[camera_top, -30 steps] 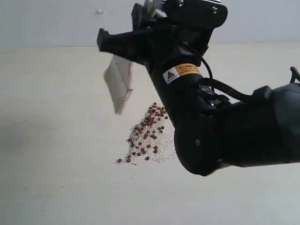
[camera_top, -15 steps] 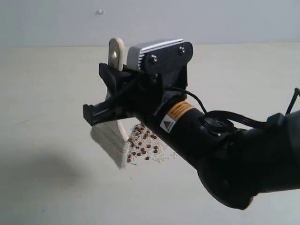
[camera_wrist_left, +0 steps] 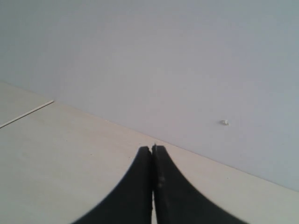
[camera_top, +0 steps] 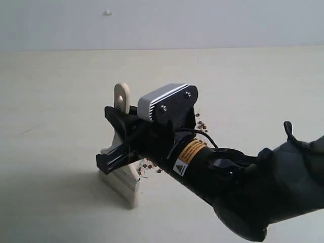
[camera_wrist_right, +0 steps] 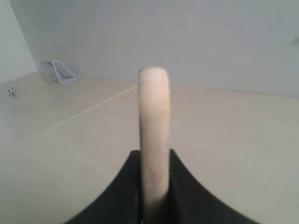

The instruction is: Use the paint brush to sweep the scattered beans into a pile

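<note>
My right gripper [camera_top: 120, 148] reaches in from the lower right and is shut on the paint brush [camera_top: 122, 97], which stands nearly upright. Its cream handle end with the hole points up. Its whitish bristles [camera_top: 125, 183] press on the table. In the right wrist view the handle [camera_wrist_right: 153, 112] sits clamped between the black jaws of the right gripper [camera_wrist_right: 154, 157]. A few reddish-brown beans [camera_top: 147, 166] show just right of the bristles, and a few more [camera_top: 201, 124] behind the arm. The arm hides the rest, and any pile. My left gripper [camera_wrist_left: 153, 149] is shut on nothing, over bare table.
The pale table [camera_top: 55, 101] runs back to a grey wall with a small white speck [camera_top: 107, 12]. In the right wrist view a tiny goal net [camera_wrist_right: 57, 71] and a small ball [camera_wrist_right: 11, 92] stand far off by the wall.
My right gripper has come down and toward the near left with the brush. The bristles went from hanging above the beans to resting on the table. The arm now covers most beans.
</note>
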`<state>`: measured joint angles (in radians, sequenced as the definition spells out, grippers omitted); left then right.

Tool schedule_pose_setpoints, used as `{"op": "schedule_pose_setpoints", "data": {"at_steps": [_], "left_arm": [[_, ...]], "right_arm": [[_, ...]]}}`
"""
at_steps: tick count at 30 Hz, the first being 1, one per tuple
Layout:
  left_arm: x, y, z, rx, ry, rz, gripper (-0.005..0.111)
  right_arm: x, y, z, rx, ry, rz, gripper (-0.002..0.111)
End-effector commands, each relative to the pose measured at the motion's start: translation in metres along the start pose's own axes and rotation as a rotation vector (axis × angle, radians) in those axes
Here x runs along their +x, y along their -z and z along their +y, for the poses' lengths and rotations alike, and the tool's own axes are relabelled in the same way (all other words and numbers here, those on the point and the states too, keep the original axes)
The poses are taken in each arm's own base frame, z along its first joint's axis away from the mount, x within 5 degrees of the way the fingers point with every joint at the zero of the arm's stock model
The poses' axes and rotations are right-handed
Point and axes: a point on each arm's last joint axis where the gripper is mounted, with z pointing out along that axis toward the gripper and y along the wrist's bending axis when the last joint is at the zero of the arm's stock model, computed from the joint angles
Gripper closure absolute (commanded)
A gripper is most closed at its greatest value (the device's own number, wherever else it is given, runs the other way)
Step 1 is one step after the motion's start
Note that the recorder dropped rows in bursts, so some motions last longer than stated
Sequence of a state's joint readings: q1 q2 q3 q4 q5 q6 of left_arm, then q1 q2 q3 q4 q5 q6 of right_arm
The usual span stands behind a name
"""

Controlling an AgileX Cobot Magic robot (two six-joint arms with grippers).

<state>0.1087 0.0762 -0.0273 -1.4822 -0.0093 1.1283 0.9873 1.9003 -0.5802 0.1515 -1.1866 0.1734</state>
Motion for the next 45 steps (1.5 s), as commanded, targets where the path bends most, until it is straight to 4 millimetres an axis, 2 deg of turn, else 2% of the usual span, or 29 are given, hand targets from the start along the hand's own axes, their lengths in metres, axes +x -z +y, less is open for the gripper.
{"op": "schedule_pose_setpoints", "data": {"at_steps": [1,8,11,16,23,35,42,45], "left_arm": [[0.001,0.0,0.0,-0.002,0.004,0.007,0.107],[0.001,0.0,0.0,-0.002,0.004,0.007,0.107],[0.001,0.0,0.0,-0.002,0.004,0.007,0.107],[0.001,0.0,0.0,-0.002,0.004,0.007,0.107],[0.001,0.0,0.0,-0.002,0.004,0.007,0.107],[0.001,0.0,0.0,-0.002,0.004,0.007,0.107],[0.001,0.0,0.0,-0.002,0.004,0.007,0.107],[0.001,0.0,0.0,-0.002,0.004,0.007,0.107]], "right_arm": [[0.004,-0.001,-0.018,0.066,-0.018,0.029,0.108],[-0.001,0.0,-0.055,0.189,0.023,0.041,0.108],[-0.005,0.004,-0.088,0.295,0.008,0.053,0.108],[-0.01,0.007,-0.106,0.347,0.005,0.041,0.108],[-0.013,0.007,-0.104,0.31,0.003,0.032,0.108],[-0.057,0.013,-0.091,0.256,-0.056,-0.114,0.108],[-0.059,0.015,-0.094,0.317,-0.193,-0.164,0.108],[-0.06,0.016,-0.088,0.371,-0.219,-0.219,0.108]]}}
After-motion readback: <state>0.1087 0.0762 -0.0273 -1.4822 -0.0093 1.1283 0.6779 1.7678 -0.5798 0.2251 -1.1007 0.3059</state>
